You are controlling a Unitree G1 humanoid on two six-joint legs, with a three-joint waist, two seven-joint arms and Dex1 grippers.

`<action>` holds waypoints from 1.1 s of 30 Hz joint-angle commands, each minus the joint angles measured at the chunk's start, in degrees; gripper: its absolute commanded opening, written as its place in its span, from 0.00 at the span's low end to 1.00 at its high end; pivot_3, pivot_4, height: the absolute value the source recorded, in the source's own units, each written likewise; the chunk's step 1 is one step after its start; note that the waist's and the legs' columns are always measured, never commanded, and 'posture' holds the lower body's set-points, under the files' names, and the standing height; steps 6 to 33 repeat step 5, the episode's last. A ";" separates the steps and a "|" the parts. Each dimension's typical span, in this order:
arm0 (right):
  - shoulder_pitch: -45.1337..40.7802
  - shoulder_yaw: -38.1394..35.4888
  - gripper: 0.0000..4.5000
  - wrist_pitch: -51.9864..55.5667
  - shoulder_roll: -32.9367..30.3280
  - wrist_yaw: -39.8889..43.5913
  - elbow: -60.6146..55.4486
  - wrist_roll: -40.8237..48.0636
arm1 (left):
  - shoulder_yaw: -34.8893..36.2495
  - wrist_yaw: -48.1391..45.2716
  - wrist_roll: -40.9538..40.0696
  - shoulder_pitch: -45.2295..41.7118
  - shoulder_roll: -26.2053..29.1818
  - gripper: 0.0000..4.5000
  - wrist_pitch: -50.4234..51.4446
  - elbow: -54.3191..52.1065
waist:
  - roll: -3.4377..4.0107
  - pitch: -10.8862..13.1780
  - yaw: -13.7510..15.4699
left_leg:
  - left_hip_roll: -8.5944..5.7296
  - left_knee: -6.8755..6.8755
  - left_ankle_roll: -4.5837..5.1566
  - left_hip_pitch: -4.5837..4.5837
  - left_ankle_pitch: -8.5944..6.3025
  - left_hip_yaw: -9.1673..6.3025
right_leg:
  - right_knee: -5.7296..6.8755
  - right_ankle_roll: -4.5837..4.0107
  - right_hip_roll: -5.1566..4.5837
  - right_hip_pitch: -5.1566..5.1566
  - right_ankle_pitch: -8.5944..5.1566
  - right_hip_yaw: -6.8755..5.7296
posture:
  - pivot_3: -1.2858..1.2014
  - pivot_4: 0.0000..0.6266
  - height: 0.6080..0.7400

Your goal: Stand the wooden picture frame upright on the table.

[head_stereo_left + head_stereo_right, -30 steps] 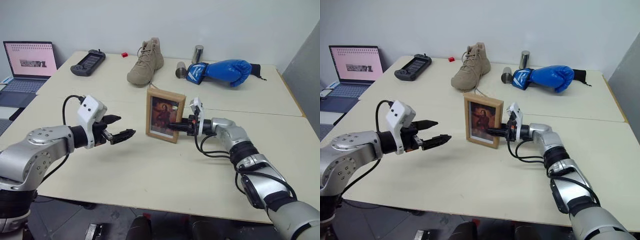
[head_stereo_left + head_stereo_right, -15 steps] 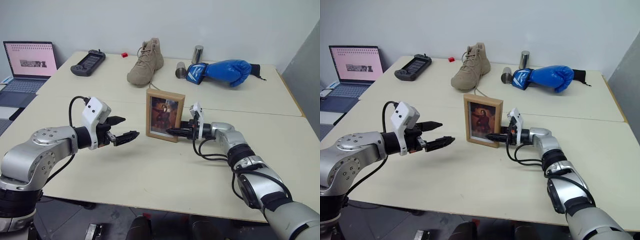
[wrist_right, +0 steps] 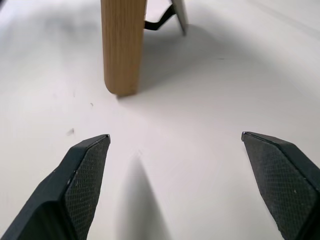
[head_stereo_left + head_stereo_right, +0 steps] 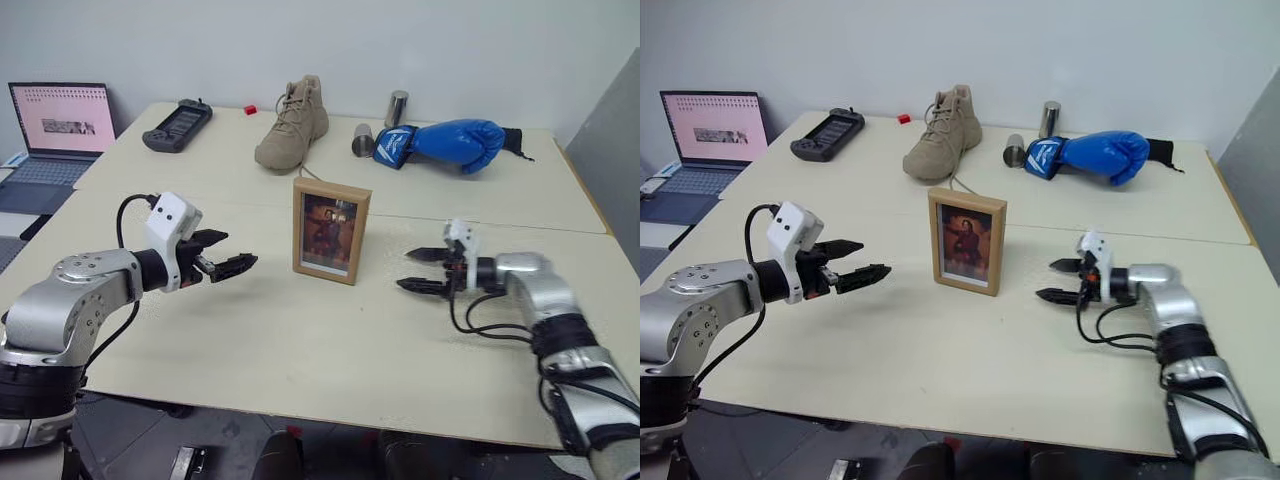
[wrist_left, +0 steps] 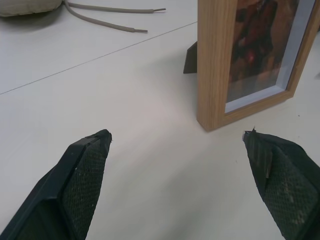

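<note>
1. In the middle of the desk (image 4: 300, 340) the wooden picture frame (image 4: 331, 230) stands upright on its own, its reddish-brown photo face turned toward the near edge, just on the near side of the thin seam line across the desktop
2. In the left wrist view the frame's lower corner (image 5: 235, 65) rests on the desk surface, and a dark easel leg (image 5: 190, 57) shows behind it, touching the desk
3. In the right wrist view the frame's side edge (image 3: 123, 45) is seen end on, with the easel leg (image 3: 172, 15) propped out behind it
4. The left gripper (image 4: 228, 260) hangs above the desk to the left of the frame, pointing toward it, well apart from it; its jaws are spread wide and hold nothing
5. The right gripper (image 4: 418, 270) hangs to the right of the frame, pointing toward it with clear desk between them; its jaws are also spread wide and empty
6. Neither gripper touches the frame
7. On the far part of the desk lie a tan boot (image 4: 291, 124), with a lace trailing toward the frame, a blue boxing glove (image 4: 440, 143), two metal cans (image 4: 380, 122), one upright and one lying down, a black handheld controller (image 4: 176, 124) and a small red object (image 4: 249, 109)
8. At the far left, beside the desk, an open laptop (image 4: 55, 130) shows a lit screen
</note>
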 commanded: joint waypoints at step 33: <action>5.54 -9.30 1.00 28.93 -1.43 -11.75 -36.23 16.60 | 2.18 -2.29 0.79 -4.12 -1.06 1.00 -2.43 2.63 | -0.01 -0.01 -0.37 | 0.04 0.00 0.00 0.02 0.00 -0.08 | 0.05 0.00 0.06 0.02 0.00 -0.02 | 0.52 0.24 1.00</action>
